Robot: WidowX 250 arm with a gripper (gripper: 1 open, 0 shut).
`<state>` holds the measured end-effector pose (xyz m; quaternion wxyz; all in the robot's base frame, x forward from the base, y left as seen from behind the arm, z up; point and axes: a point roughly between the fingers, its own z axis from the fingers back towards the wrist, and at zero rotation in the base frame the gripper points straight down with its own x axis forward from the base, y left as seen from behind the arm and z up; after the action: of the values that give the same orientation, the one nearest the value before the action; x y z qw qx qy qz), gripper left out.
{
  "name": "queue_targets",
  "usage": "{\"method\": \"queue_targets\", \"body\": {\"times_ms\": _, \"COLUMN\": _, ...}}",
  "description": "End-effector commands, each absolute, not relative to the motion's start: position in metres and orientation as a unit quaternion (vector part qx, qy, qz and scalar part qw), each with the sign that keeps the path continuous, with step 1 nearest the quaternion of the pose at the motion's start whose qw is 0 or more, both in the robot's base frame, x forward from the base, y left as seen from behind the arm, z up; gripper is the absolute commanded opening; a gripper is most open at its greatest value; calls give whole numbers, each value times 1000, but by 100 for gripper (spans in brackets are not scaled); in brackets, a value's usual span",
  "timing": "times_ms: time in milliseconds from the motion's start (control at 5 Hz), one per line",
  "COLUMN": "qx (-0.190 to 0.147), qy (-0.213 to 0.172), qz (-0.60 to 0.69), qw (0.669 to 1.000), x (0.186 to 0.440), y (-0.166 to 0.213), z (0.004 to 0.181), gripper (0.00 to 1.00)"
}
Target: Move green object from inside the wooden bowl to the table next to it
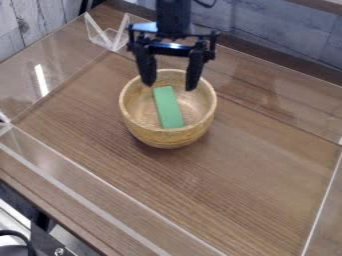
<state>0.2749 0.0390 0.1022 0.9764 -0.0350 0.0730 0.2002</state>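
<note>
The green object (pixel 167 106) lies flat inside the wooden bowl (pixel 168 131), running from the back toward the front right. The bowl rests on the dark wood-grain table (pixel 227 190), a little left of its middle. My gripper (pixel 171 79) hangs over the bowl's rear rim, just above the far end of the green object. Its two black fingers (pixel 143 68) stand wide apart, open, with nothing between them. One finger hangs over the rear left of the rim, the other over the rear right.
Clear acrylic walls (pixel 174 222) fence the table's edges, with a folded clear piece (pixel 107 34) at the back left. Bare tabletop lies to the right of and in front of the bowl.
</note>
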Motion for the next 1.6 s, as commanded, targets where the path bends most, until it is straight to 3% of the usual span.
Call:
{"method": "queue_targets", "body": {"times_ms": 0, "qx": -47, "qy": 27, "qz": 247, "qw": 968, "x": 274, "y": 39, "z": 111, "gripper": 100}}
{"method": "queue_targets", "body": {"times_ms": 600, "qx": -60, "qy": -12, "qz": 365, "qw": 929, "x": 304, "y": 59, "z": 93, "gripper": 100}}
{"method": "queue_targets", "body": {"times_ms": 1000, "qx": -57, "qy": -25, "qz": 423, "qw": 904, "x": 310, "y": 72, "z": 90, "gripper": 100}}
{"method": "queue_targets", "body": {"times_ms": 1400, "qx": -49, "qy": -33, "qz": 459, "qw": 886, "x": 308, "y": 68, "z": 74, "gripper": 100}}
